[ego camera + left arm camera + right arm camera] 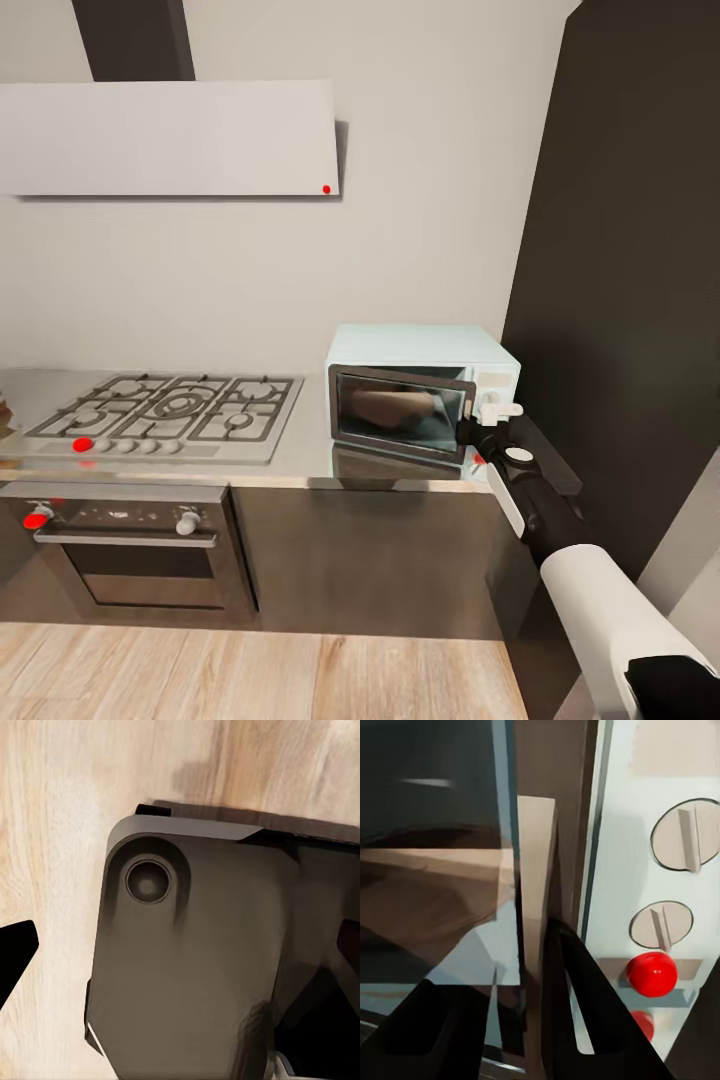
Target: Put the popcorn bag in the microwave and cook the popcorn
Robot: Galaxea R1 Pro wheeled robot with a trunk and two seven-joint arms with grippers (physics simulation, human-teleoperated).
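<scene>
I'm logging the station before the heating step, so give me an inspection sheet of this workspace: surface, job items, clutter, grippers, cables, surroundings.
Surface: grey brushed-steel countertop, reflective, carrying the microwave and a steel gas hob.
Job's things: small pale blue microwave, glass door shut or nearly so; a tan-brown shape inside, likely the crumpled paper popcorn bag. Panel shows two dials and a red button. Popcorn: cannot tell.
Clutter: a brown item at the countertop's far left edge, partly out of view.
Grippers: right gripper at the door's panel-side edge; open or shut cannot be told. Left gripper: cannot tell.
Cables: nothing seen.
Surroundings: built-in steel oven, white range hood, tall dark cabinet, wooden floor.
</scene>
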